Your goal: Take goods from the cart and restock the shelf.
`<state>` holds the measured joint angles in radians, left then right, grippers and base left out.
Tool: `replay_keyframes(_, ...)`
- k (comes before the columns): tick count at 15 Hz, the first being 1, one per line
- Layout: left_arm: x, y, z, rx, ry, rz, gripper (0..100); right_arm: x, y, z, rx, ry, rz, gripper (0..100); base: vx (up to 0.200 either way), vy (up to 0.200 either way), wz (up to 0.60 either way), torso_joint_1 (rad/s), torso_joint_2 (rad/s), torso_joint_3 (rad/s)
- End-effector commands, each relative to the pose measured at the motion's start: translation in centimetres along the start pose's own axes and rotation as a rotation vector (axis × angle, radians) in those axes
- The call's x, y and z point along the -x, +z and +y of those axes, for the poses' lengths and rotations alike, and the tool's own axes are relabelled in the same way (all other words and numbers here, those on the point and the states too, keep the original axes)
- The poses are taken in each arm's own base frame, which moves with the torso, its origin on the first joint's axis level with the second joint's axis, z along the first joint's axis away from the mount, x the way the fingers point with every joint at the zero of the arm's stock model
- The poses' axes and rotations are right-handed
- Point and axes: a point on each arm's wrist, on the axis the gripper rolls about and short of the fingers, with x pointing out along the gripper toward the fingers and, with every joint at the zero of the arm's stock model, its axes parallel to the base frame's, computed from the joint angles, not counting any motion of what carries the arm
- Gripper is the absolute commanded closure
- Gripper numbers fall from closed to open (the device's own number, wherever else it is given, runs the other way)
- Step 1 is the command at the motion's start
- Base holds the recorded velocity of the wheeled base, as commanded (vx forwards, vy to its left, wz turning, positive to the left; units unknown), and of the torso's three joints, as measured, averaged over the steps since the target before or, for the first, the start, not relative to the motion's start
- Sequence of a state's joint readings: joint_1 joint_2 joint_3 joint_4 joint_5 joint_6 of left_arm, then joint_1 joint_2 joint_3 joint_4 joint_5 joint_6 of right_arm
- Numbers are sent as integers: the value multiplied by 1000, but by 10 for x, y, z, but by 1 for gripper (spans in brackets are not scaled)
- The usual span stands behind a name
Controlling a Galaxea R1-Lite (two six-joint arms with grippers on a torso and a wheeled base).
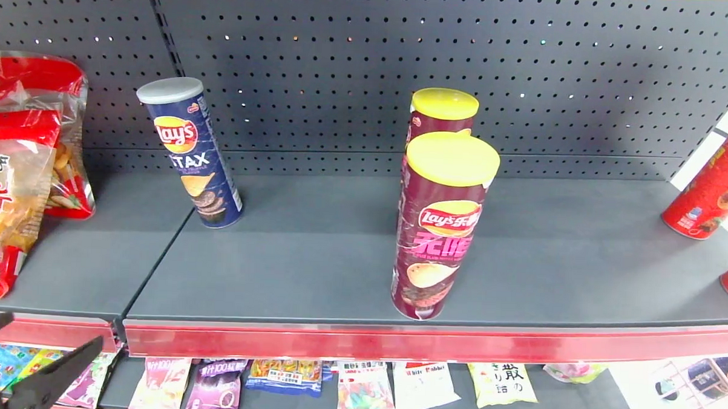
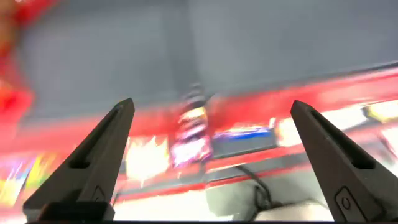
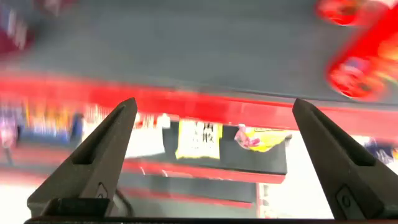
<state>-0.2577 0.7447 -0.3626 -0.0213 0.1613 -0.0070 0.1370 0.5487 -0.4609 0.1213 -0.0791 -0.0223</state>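
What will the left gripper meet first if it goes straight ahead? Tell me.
Most likely the shelf's red front rail. The left gripper, open, points at it. Depth is unclear, and a slightly lower line would pass under the rail towards the snack bags below.

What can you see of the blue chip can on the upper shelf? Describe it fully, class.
The blue chip can is a tall, slim tube, seemingly cardboard, closed with a pale grey lid. Its dark blue label shows a red-and-yellow logo, white lettering and pictured chips. It stands on its base on the grey shelf, just right of the seam between boards, apart from other goods; only the shelf touches it.
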Motion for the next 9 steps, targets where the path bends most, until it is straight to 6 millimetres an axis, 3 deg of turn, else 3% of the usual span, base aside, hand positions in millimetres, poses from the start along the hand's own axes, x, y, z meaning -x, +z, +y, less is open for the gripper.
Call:
replay_keyframes(1, 25, -33, 7, 37, 99, -83, 0, 9, 1, -1, -9, -28, -45, 0, 0, 0, 0, 0, 0, 0)
replay_keyframes(8, 33, -32, 8, -15, 110, -133, 0, 2, -3, -1, 73, -45, 4, 0, 0, 0, 0, 0, 0, 0)
replay_keyframes(9, 34, -33, 8, -16, 112, -134, 0, 2, -4, -1, 75, -46, 6, 0, -200, 0, 0, 7, 2, 7)
